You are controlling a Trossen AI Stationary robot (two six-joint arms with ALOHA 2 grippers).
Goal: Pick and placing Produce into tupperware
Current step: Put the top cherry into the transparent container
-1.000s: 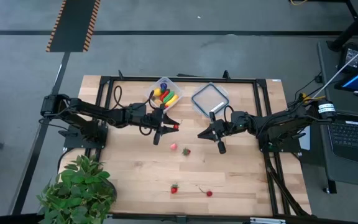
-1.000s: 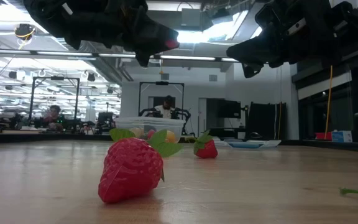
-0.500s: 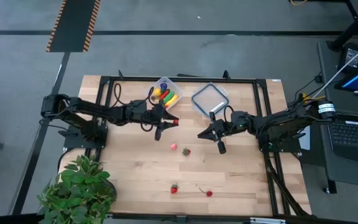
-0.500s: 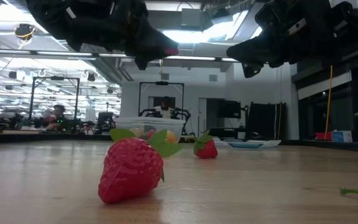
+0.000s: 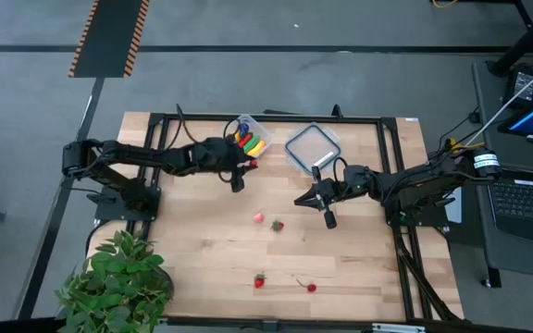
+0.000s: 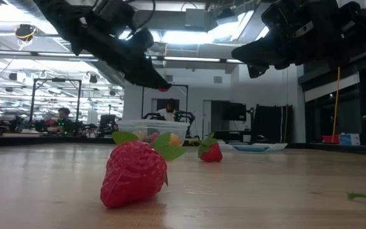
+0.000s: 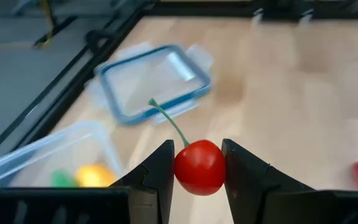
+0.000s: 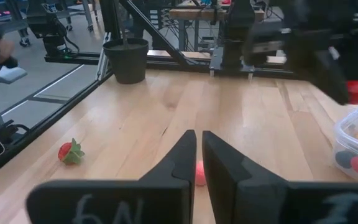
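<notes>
Cherry, glossy red with a thin green stem, is pinched between the left gripper's fingers, carried clear of the table, probably for dropping into the tupperware at its 1 o'clock. Right gripper, fingers pressed together and empty, waits at 3 o'clock. Strawberries lie loose nearer.

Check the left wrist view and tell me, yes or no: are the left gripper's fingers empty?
No. The left gripper is shut on a red cherry, its green stem sticking up between the fingers.
</notes>
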